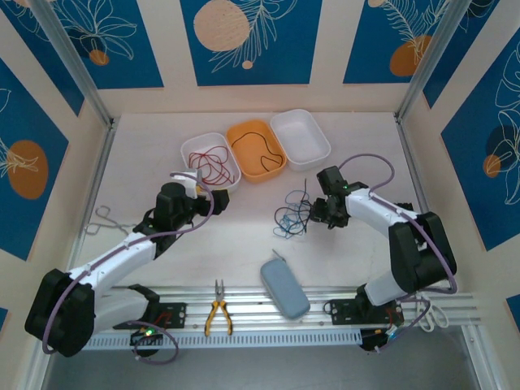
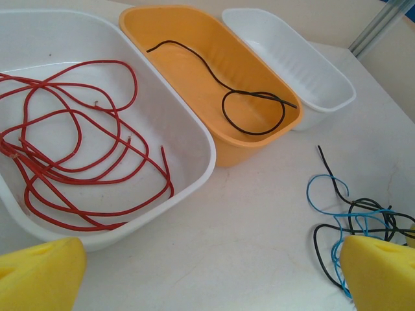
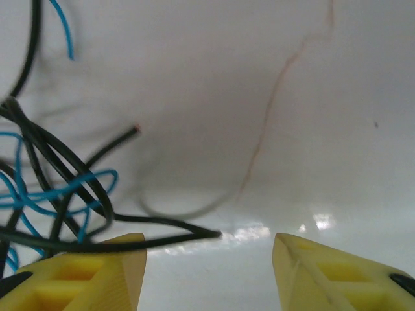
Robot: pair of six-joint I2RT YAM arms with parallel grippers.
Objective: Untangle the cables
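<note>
Near table [image 1: 244,260] centre: right gripper [image 3: 209,251], jaws apart, at tangled cables [image 1: 292,215]; left gripper [image 2: 211,262] apart too. Next, likely: pinch one strand.

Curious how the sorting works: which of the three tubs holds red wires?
The white tub at the left end holds the red wires; the orange tub beside it has one black wire.

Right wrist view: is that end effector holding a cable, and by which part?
Nothing is held. The right end effector is open; a black cable ends at the edge of its gap, unclamped. The left end effector is open too, with nothing between its fingers.
</note>
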